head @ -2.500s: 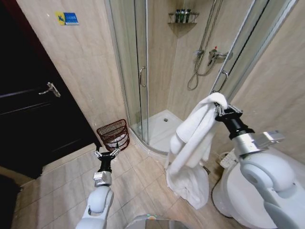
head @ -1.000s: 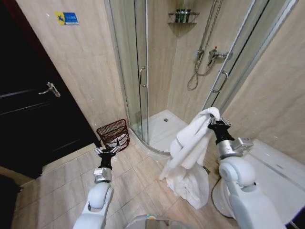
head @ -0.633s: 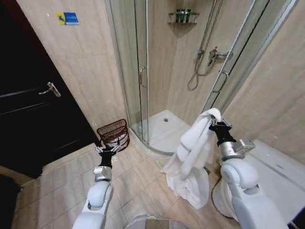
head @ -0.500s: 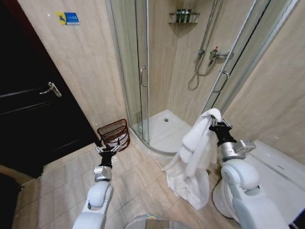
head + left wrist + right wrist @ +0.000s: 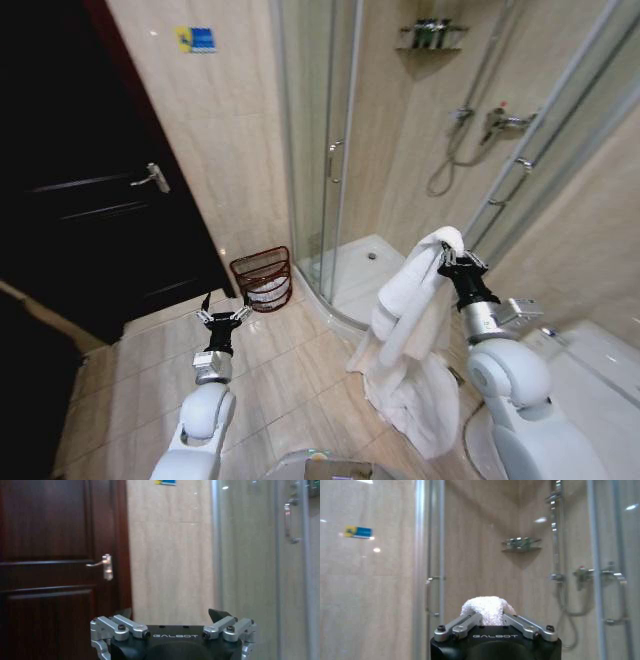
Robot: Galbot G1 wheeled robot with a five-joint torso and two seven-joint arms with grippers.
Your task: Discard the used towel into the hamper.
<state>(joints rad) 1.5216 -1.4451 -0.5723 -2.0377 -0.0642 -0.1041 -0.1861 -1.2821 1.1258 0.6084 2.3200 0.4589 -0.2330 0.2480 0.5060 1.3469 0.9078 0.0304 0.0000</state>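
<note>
White terry towel (image 5: 412,330) hangs in long folds from the right gripper (image 5: 447,258), whose fingers pinch its top fold, its lower end near the tiled floor (image 5: 290,390). The reddish-brown woven hamper (image 5: 263,279) stands on the floor against the wall, beside the shower enclosure (image 5: 330,170). The left gripper (image 5: 220,316) hovers low, fingers spread and empty, short of the hamper.

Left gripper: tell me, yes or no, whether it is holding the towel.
No: the left gripper hangs open and empty over the floor tiles, while the white towel hangs from the right gripper.
</note>
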